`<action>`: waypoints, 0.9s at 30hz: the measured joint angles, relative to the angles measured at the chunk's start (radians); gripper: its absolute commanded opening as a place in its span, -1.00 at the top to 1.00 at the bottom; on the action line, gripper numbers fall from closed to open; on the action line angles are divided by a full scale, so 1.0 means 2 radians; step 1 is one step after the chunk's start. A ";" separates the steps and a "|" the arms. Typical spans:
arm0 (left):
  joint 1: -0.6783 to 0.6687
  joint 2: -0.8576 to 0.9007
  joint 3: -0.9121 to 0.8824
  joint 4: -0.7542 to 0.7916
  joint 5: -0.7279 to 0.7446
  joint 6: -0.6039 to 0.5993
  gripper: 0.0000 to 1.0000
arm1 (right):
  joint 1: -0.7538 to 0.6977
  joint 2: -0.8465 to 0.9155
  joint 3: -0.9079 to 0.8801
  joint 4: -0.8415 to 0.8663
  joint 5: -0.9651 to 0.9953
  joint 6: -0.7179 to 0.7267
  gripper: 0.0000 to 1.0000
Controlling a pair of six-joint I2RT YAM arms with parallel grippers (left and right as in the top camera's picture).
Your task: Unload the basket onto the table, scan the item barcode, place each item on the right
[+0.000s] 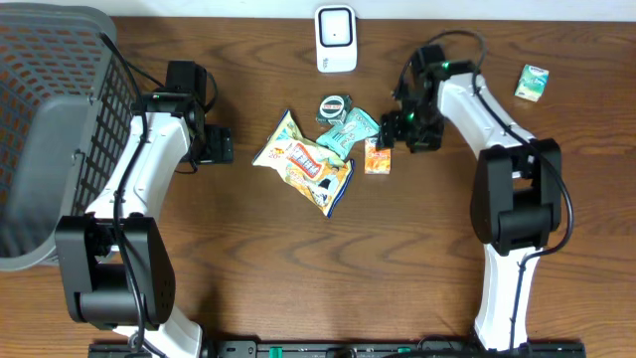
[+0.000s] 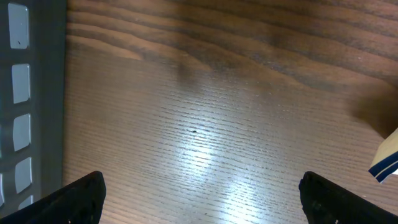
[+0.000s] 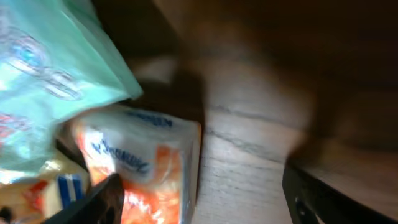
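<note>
A small orange-and-white box (image 1: pixel 377 156) lies on the wooden table at the right end of a cluster of snacks. My right gripper (image 1: pixel 392 136) hovers just over its upper right corner. In the right wrist view the orange box (image 3: pixel 149 168) sits against the left finger (image 3: pixel 93 202). The right finger (image 3: pixel 323 193) stands well clear of it over bare wood, so the right gripper (image 3: pixel 205 202) is open around the box's edge. My left gripper (image 1: pixel 221 145) is open above bare table; in its wrist view the left gripper (image 2: pixel 199 199) has nothing between its fingers. A white scanner (image 1: pixel 336 40) stands at the back.
A teal pouch (image 1: pixel 348 129), a round tin (image 1: pixel 334 107) and a yellow snack bag (image 1: pixel 303 161) lie beside the orange box. A grey mesh basket (image 1: pixel 50 129) fills the left side. A green box (image 1: pixel 533 82) lies at the far right.
</note>
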 measured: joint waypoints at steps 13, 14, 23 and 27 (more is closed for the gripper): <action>0.000 0.000 0.000 0.000 0.000 0.000 -0.95 | -0.005 -0.023 -0.060 0.039 -0.085 -0.009 0.98; 0.000 0.000 0.000 0.000 0.000 0.000 -0.96 | -0.008 -0.023 -0.062 0.035 -0.098 -0.019 0.98; 0.000 0.000 0.000 0.000 0.000 0.000 -0.96 | -0.071 -0.023 -0.077 -0.066 -0.265 -0.197 0.98; 0.000 0.000 0.000 0.000 0.000 0.000 -0.95 | -0.100 -0.023 -0.078 -0.131 -0.276 -0.296 0.98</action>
